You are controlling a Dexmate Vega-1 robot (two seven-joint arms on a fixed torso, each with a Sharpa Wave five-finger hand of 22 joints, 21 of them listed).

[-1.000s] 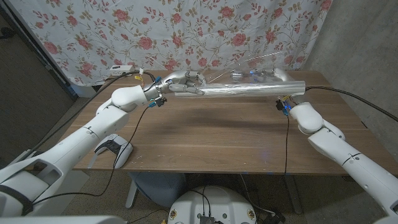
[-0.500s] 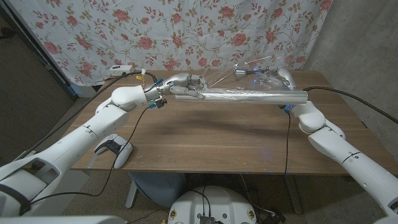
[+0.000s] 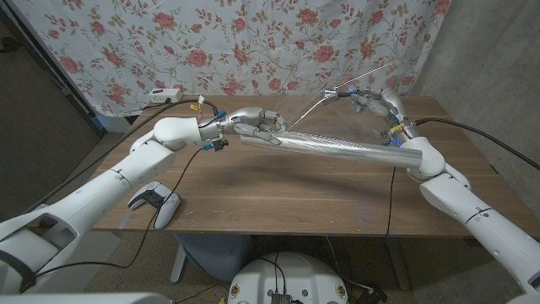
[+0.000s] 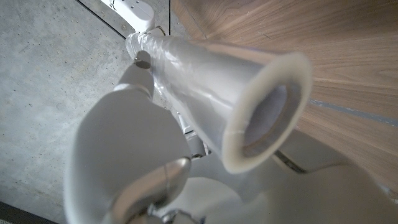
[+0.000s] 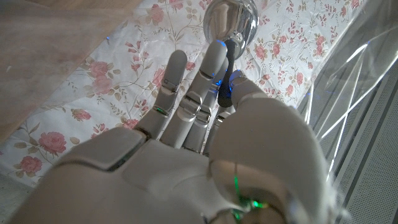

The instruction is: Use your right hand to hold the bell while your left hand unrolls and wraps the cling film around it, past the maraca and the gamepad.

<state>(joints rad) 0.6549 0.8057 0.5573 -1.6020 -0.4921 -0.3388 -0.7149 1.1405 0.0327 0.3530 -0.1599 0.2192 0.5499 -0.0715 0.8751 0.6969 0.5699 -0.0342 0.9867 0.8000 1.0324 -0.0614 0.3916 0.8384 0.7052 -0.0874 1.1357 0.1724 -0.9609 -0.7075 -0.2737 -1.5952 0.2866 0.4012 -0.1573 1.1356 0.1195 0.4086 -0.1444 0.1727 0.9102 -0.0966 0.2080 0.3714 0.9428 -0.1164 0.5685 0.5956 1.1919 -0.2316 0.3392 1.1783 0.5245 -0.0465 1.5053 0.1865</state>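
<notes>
Plainly the wrapping step is under way over the wooden table (image 3: 278, 181). The cling film roll (image 3: 346, 148) is slanting across above the middle, its near end clamped in the left hand (image 3: 257, 125), its far end lying against the right arm. A thin sheet of film (image 3: 308, 112) is stretching up from the roll toward the bell (image 3: 333, 93), which the right hand (image 3: 375, 103) is gripping by its handle, raised above the table's far right. The gamepad (image 3: 154, 198) is sitting at the near left edge, well apart. How far the film is covering the bell is hard to tell. Next, the roll probably needs carrying round the bell, film kept taut.
</notes>
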